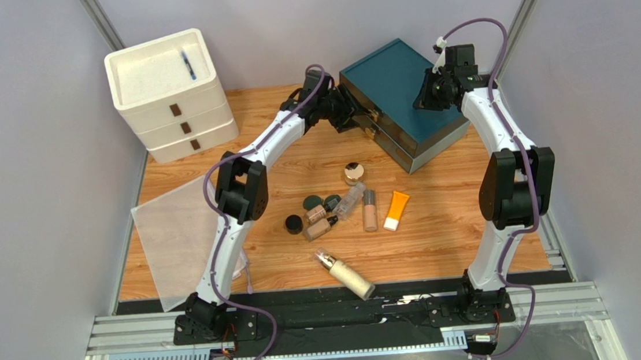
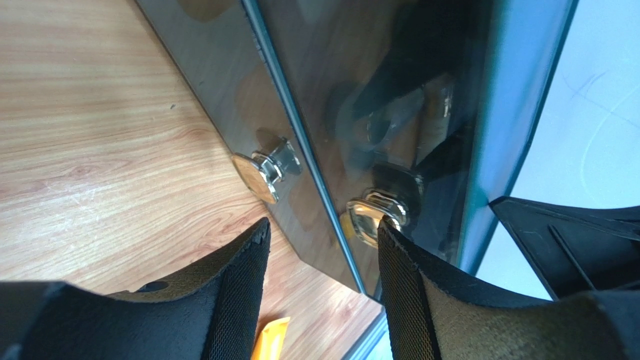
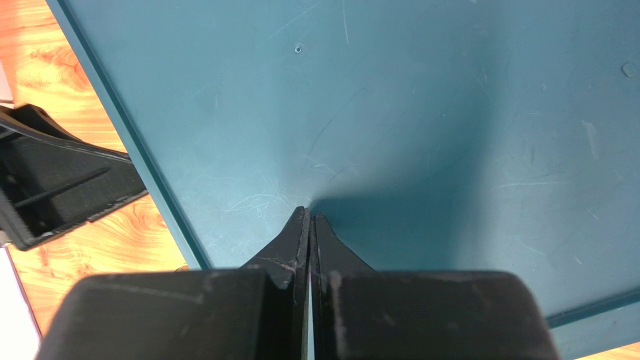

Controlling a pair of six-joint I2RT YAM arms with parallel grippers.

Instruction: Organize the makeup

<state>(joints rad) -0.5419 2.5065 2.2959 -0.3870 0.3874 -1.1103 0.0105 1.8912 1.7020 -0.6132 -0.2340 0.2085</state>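
Observation:
The makeup lies loose mid-table: a gold-lidded jar (image 1: 354,173), dark green compacts (image 1: 313,202), a black jar (image 1: 294,224), beige bottles (image 1: 319,228), a clear bottle (image 1: 350,201), an orange tube (image 1: 396,210) and a cream pump bottle (image 1: 345,273). My left gripper (image 2: 323,229) stands open at the front of the teal drawer box (image 1: 404,94). Its right fingertip (image 2: 390,232) touches one metal knob (image 2: 375,214); a second knob (image 2: 263,172) sits to the left. My right gripper (image 3: 309,214) is shut, with its tips pressed on the box's teal top (image 3: 421,97).
A white three-drawer unit (image 1: 168,93) stands at the back left with a blue pen (image 1: 188,65) on top. A translucent sheet (image 1: 176,236) lies at the table's left edge. Grey walls close in both sides.

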